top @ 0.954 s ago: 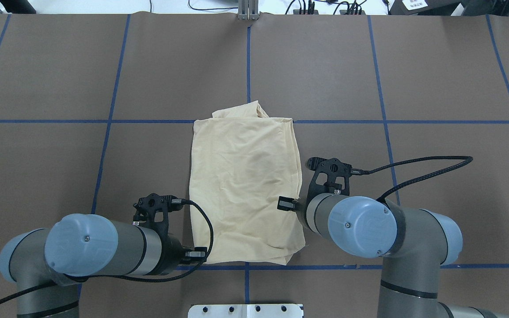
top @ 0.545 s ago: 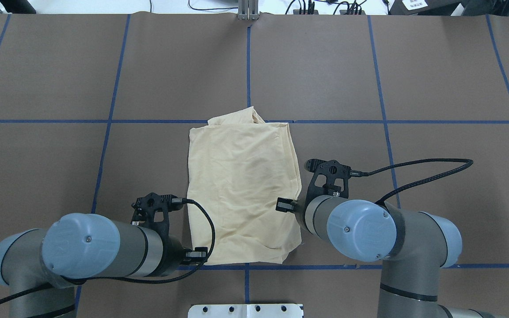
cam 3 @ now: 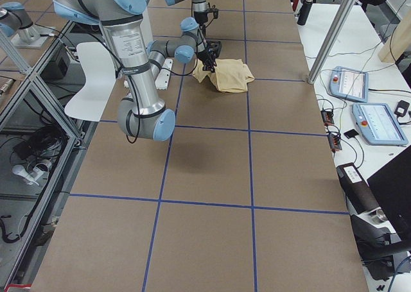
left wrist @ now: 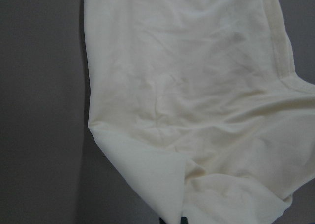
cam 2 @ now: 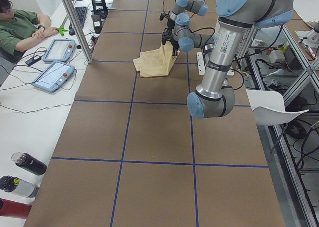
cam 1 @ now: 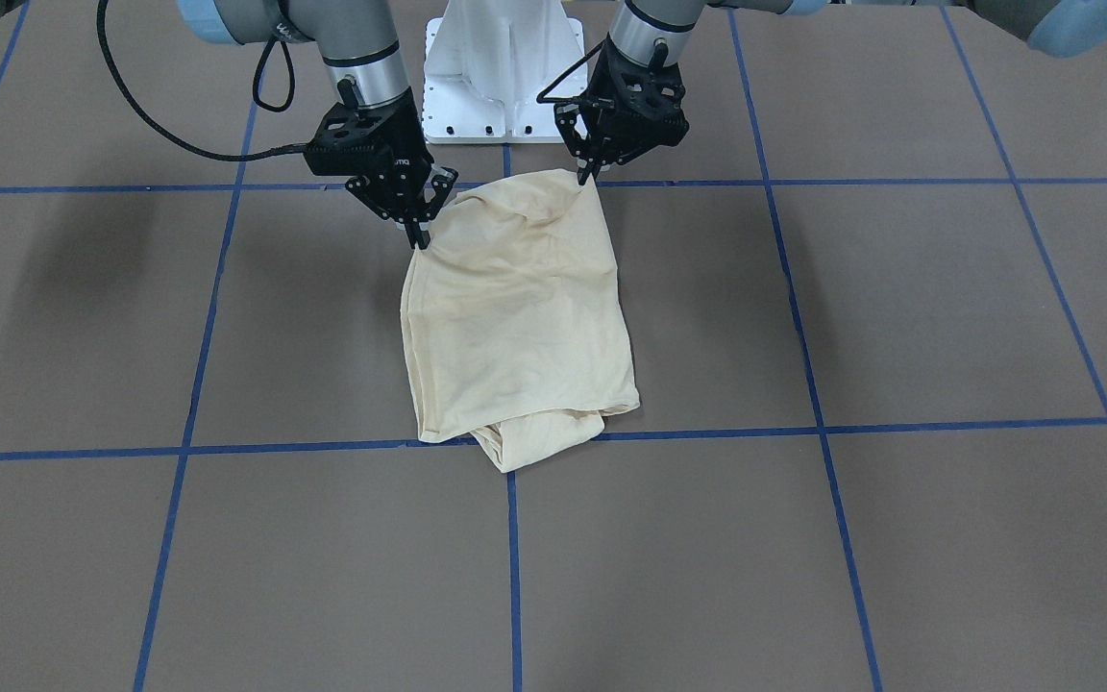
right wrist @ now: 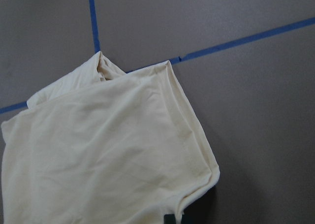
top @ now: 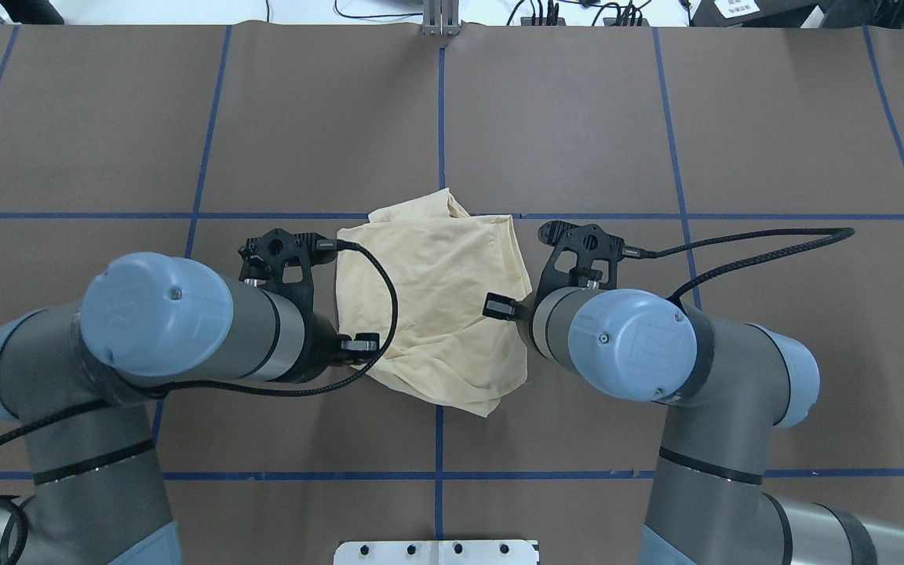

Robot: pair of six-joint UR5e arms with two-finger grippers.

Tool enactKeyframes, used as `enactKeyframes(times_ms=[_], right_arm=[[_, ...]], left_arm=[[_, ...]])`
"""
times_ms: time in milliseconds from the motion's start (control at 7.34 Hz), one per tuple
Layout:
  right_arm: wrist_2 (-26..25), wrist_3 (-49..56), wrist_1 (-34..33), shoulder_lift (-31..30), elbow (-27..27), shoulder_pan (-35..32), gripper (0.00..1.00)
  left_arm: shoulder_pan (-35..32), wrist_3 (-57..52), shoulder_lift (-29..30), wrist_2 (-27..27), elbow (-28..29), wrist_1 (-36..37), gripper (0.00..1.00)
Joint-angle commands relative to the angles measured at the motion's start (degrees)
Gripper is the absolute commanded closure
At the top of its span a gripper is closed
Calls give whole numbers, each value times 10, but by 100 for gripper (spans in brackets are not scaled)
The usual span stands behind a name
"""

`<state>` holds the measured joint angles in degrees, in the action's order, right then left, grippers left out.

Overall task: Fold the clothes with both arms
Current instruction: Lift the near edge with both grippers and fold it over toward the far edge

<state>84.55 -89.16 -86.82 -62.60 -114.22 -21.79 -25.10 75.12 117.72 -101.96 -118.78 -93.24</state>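
Cream long-sleeved shirt (cam 1: pixel 515 317) mid tabletop (cam 1: pixel 899 288), already down to a narrow layered rectangle. Sleeves don't show, so presumably tucked inside; print not visible either.

Left end effector (cam 1: pixel 584 173) is clenched on one robot-side corner of the shirt, and right end effector (cam 1: pixel 416 235) is clenched on the other robot-side corner. Both corners are raised off the tabletop, with the cloth sloping down from them.

The far end of the shirt lies flat on the tabletop, touching the blue tape line (cam 1: pixel 707 432). A lump of inner fabric (cam 1: pixel 534 447) pokes out past the edge there. Wrist views show just wrinkled cloth draping away from each grasp.

Progress, as a judgement: lengthwise folds look done and the crosswise half-fold has begun, so late stage. Left to do:
- carry both held corners over toward the far edge
- lay the layer down lined up
- let go and pull the arms clear

The poking lump and the wrinkles probably need tucking or smoothing for a tidy result
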Motion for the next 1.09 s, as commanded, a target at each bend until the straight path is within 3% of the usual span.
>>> enactKeyframes(times_ms=[0, 409, 545, 818, 954], right_arm=[[0, 8, -14, 50, 62, -36, 100], [1, 35, -1, 104, 193, -64, 100], [1, 46, 42, 113, 236, -71, 100], [9, 68, 87, 114, 276, -85, 100], [29, 70, 88, 114, 276, -95, 43]], left_arm=[[-56, -57, 41, 1, 61, 5, 100], [-87, -107, 85, 13, 193, -25, 100], [-91, -109, 85, 28, 237, -67, 100], [-110, -145, 86, 28, 281, -103, 100], [-111, -149, 85, 26, 281, -109, 1]])
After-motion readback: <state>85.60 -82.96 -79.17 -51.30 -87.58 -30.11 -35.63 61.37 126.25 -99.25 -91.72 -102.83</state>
